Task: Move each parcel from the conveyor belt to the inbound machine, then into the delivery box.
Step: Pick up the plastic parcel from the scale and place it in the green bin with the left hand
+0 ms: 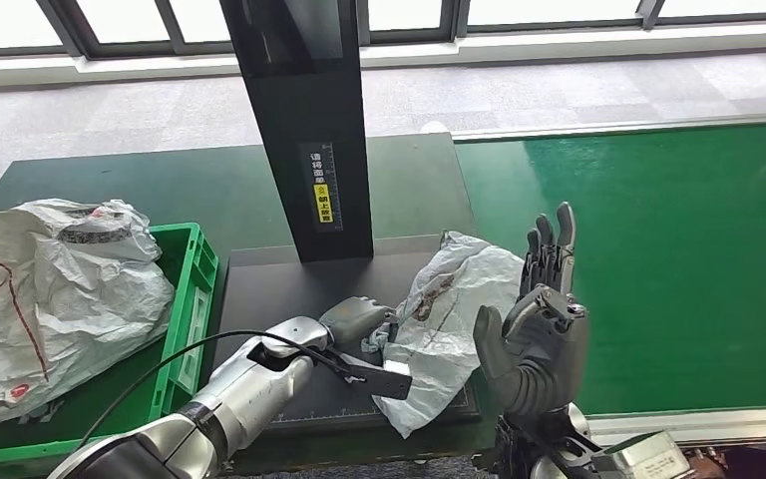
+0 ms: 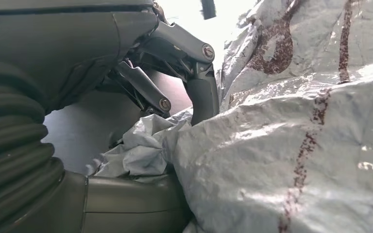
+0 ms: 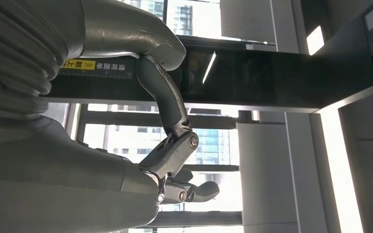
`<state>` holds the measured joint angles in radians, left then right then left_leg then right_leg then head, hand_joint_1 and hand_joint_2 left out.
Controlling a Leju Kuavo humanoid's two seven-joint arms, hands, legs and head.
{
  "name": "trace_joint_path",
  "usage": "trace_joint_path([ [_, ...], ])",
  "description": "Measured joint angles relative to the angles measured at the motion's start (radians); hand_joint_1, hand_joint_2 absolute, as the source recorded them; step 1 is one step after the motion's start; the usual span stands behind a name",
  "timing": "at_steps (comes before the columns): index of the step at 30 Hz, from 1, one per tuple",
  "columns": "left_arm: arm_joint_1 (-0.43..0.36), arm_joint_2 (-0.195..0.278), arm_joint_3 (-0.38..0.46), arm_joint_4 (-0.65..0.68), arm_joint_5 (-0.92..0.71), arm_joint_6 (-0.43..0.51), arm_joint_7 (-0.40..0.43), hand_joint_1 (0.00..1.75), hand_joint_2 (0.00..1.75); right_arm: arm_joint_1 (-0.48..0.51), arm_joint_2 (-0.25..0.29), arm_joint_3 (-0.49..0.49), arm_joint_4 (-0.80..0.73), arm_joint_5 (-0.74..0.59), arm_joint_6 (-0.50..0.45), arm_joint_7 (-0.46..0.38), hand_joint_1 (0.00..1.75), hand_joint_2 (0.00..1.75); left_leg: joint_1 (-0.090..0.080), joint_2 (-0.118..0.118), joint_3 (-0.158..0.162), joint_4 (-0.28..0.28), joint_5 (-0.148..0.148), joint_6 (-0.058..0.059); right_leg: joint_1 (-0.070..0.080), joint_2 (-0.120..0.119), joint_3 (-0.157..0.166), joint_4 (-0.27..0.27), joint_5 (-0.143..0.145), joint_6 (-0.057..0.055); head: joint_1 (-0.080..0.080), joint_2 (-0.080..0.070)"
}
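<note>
On the inbound machine, left robot hand grips the parcel.

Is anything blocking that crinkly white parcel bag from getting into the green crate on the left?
Nothing visible does. The left hand grips the white plastic parcel bag on the black machine platform; the green plastic crate, already holding another bag, sits alongside.

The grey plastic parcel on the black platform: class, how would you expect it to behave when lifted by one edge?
Probably floppy: the grey parcel is crumpled, and its film bunches where the left hand pinches its edge. It likely sags from that edge instead of keeping its shape. The glossy film seen in the left wrist view may be slippery, so a pinch on a fold could creep.
</note>
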<state>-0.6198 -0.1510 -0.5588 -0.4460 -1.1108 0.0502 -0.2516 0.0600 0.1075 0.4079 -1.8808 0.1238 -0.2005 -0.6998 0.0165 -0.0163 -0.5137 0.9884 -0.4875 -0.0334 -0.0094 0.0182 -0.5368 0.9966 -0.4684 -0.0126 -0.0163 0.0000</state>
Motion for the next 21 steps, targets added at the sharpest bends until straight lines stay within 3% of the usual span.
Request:
trace_joint_path([
  [2, 0.018, 0.006, 0.049, 0.0, 0.049, 0.168, 0.021, 1.75, 1.75, 0.006, 0.0, 0.0, -0.002, 0.007, -0.014, 0.0, 0.0, 1.75, 0.0, 0.0, -0.004, 0.0, 0.004, -0.004, 0.0, 0.0, -0.005, 0.001, 0.001, -0.001, 0.0, 0.0],
  [5, 0.078, 0.015, 0.171, -0.033, 0.173, 0.461, -0.013, 1.75, 1.75, 0.027, 0.0, 0.002, -0.011, 0.021, -0.034, 0.0, 0.0, 1.75, 0.0, 0.0, -0.006, 0.0, 0.009, -0.006, 0.0, 0.001, -0.014, 0.001, 0.004, -0.002, 0.0, 0.0],
  [8, 0.168, 0.021, 0.307, -0.137, 0.315, 0.607, -0.095, 1.75, 1.75, 0.045, 0.0, 0.003, -0.013, 0.026, -0.04, 0.0, 0.0, 1.75, 0.0, 0.0, -0.009, 0.001, 0.01, -0.007, 0.0, 0.001, -0.021, 0.002, 0.005, -0.002, 0.0, 0.0],
  [15, 0.356, 0.017, 0.58, -0.418, 0.553, 0.643, -0.293, 1.75, 1.75, 0.053, 0.0, 0.003, -0.013, 0.021, -0.036, 0.0, 0.0, 1.75, -0.002, 0.0, -0.018, 0.001, 0.008, -0.005, -0.001, 0.001, -0.029, 0.0, 0.004, -0.001, 0.0, 0.0],
  [21, 0.424, 0.009, 0.691, -0.535, 0.62, 0.638, -0.354, 1.75, 1.75, 0.054, 0.0, 0.003, -0.013, 0.02, -0.032, 0.0, 0.0, 1.75, -0.002, 0.0, -0.019, 0.001, 0.008, -0.004, -0.002, 0.001, -0.03, 0.0, 0.004, -0.001, 0.0, 0.0],
])
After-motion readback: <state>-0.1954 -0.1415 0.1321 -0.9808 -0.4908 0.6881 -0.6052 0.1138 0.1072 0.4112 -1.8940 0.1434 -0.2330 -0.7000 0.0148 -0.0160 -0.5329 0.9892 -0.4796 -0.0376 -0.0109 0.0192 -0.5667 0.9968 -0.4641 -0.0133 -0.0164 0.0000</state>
